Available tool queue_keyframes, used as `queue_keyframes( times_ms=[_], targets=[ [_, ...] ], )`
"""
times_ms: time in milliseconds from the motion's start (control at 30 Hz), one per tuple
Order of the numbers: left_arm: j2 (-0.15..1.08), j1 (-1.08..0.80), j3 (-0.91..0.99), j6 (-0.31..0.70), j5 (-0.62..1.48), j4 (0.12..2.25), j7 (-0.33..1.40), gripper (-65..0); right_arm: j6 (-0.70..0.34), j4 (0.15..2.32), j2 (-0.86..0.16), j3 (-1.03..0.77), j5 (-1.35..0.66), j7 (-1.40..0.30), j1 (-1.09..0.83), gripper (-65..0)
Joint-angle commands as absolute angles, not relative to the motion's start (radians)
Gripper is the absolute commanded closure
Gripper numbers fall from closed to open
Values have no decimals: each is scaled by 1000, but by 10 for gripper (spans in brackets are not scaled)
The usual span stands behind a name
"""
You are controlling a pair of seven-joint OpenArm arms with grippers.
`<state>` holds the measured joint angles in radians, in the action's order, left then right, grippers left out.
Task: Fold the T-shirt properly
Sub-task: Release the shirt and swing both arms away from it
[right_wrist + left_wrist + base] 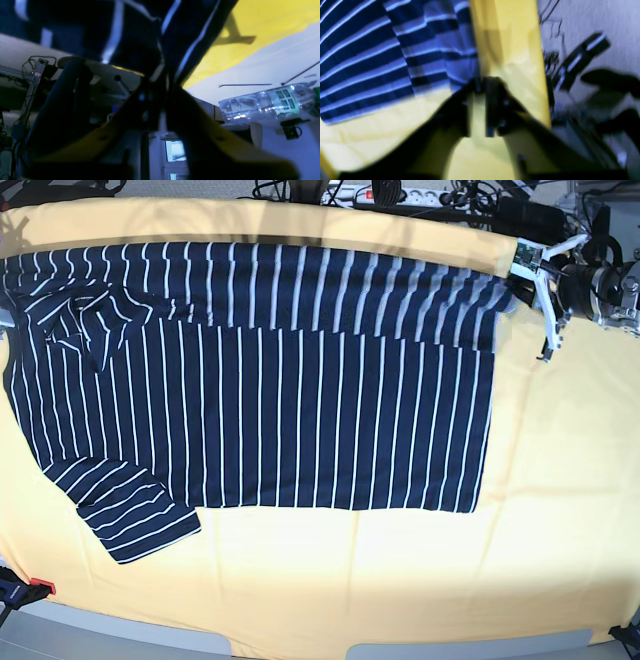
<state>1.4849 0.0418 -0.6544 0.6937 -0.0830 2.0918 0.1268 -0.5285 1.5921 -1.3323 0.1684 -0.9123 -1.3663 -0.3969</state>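
Observation:
The T-shirt (300, 400), dark navy with thin white stripes, lies flat on the yellow cloth (400, 580), its top band folded down over the body and one sleeve sticking out at lower left. My left gripper (548, 345) is at the shirt's top right corner. In the left wrist view its fingers (480, 112) stand slightly apart with the shirt's corner still between them. My right gripper (160, 82) is at the shirt's left end, jaws slightly apart, with a fold of striped fabric (137, 30) still lying between the tips.
A power strip and cables (400, 195) run along the table's far edge. A clear plastic bottle (265, 105) lies beyond the cloth near the right arm. A red clamp (30, 588) holds the cloth at the front left corner.

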Motion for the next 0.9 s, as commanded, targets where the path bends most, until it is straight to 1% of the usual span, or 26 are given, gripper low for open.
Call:
queue_keyframes(
  times_ms=[0, 33, 67, 100, 200, 333, 400, 533, 733, 800, 867],
  targets=[
    [1515, 57, -641, 698, -76, 2096, 135, -220, -525, 1593, -1371, 155, -894, -1396, -388, -212],
    [1515, 65, -641, 698, -76, 2096, 144, -284, -532, 1593, -1375, 155, -895, -1396, -388, -260],
    [1516, 74, -641, 698, -75, 2096, 160, -330, -533, 1593, -1381, 155, -894, -1396, -387, -278],
    [1516, 87, -641, 698, -70, 2097, 176, -350, -533, 1593, -1392, 155, -895, -1396, -387, -278],
    [1516, 133, -641, 698, -10, 2097, 238, -351, -525, 1597, -1444, 155, -949, -1396, -385, -278],
    [1515, 199, -641, 698, 80, 2097, 318, -351, -519, 1597, -1538, 155, -1080, -1396, -385, -278],
    [1515, 237, -641, 698, 147, 2097, 355, -351, -529, 1597, -1545, 155, -1085, -1396, -369, -277],
    [1513, 318, -641, 601, 265, 2097, 404, -351, -535, 1597, -1545, 155, -1085, -1396, -255, -277],
    [1462, 424, -641, 352, 339, 2062, 455, -351, -535, 1597, -1545, 155, -1069, -1322, -17, -277],
    [1424, 456, -640, 305, 345, 2017, 464, -351, -535, 1597, -1531, 155, -1041, -1288, 43, -277],
    [1375, 493, -640, 282, 367, 1957, 471, -351, -536, 1597, -1520, 155, -994, -1222, 78, -277]
  ],
)
